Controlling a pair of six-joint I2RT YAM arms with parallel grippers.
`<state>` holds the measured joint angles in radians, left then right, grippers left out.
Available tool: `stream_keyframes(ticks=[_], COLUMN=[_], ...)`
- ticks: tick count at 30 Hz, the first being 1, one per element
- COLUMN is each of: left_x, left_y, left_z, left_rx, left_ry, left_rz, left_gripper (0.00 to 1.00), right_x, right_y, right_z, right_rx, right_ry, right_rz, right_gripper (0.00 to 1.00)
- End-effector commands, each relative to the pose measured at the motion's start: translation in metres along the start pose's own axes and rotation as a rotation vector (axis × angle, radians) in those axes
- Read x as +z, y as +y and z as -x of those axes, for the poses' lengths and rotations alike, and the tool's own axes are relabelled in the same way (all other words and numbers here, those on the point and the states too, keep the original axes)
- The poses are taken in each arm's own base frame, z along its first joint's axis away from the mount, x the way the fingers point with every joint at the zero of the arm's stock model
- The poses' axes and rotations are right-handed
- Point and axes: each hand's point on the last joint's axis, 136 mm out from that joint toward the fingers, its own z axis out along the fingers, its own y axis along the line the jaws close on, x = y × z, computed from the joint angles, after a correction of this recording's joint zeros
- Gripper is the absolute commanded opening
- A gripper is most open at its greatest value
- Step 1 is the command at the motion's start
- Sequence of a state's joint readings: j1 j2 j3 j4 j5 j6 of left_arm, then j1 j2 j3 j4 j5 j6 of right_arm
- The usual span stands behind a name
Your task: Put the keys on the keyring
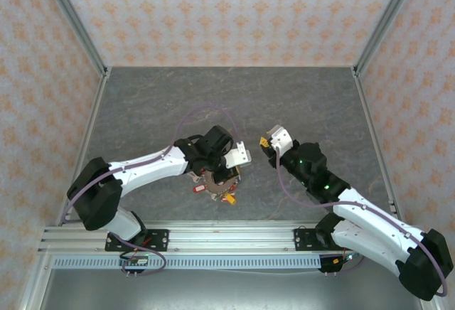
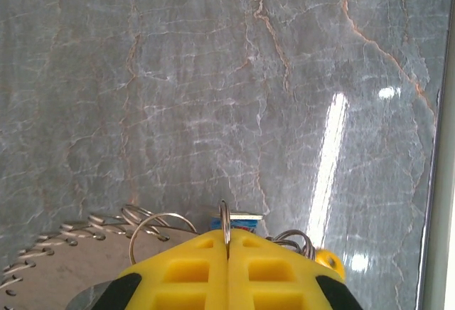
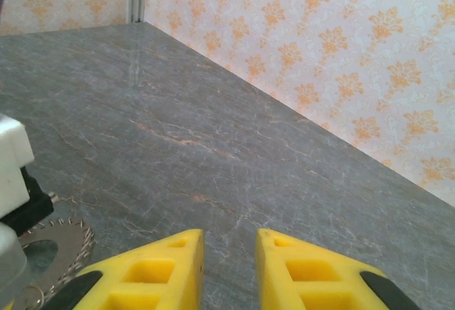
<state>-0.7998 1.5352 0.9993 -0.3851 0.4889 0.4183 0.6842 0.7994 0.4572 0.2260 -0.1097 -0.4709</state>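
Observation:
The keyring [image 1: 212, 181] lies flat on the grey table under my left wrist, a toothed grey disc fringed with small wire loops [image 2: 53, 257]. Around it are keys with a red tag [image 1: 201, 188], a yellow tag [image 1: 229, 199] and a blue tag [image 2: 235, 222]. My left gripper [image 2: 226, 237] is shut, its yellow jaws pinching a thin metal ring [image 2: 225, 217] that stands edge-on just in front of the blue-tagged key. Up and to the right, my right gripper [image 1: 267, 143] hangs above bare table. It is open [image 3: 229, 242] with nothing between its fingers, and the keyring's edge [image 3: 67, 244] shows at its left.
The grey marble-patterned table [image 1: 298, 104] is walled by patterned panels on three sides, with metal posts at the corners [image 1: 373, 33]. The left arm's white wrist block [image 3: 11, 171] sits close to the right gripper's left side. An aluminium rail [image 1: 227, 235] runs along the near edge.

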Motion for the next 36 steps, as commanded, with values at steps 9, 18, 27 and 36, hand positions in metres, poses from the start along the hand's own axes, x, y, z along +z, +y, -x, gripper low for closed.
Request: stream_keyframes(ticks=[9,18,27,36], left_x=[0.024,0.002,-0.089,-0.179], left_y=[0.019,0.025,0.061,0.122], left_z=[0.025,0.041,0.054,-0.023], left_rx=[-0.082,-0.091,-0.208,-0.406], left_ry=[-0.092,-0.177,-0.444,-0.52], left_rz=[0.121,0.195,0.419,0.87], left_gripper=[0.07,0.2,0.28,1.0], right_x=[-0.013,-0.025,-0.038,-0.016], right_y=[-0.041,-0.068,-0.125,-0.152], right_z=[-0.02,-0.037,-0.057,-0.111], right_rx=[0.029,0.095,0.165,0.302], right_ry=[0.018,0.025,0.06,0.149], right_rz=[-0.262,-0.42,-0.622,-0.677], right_gripper=[0.27,0.51,0.56,0.62])
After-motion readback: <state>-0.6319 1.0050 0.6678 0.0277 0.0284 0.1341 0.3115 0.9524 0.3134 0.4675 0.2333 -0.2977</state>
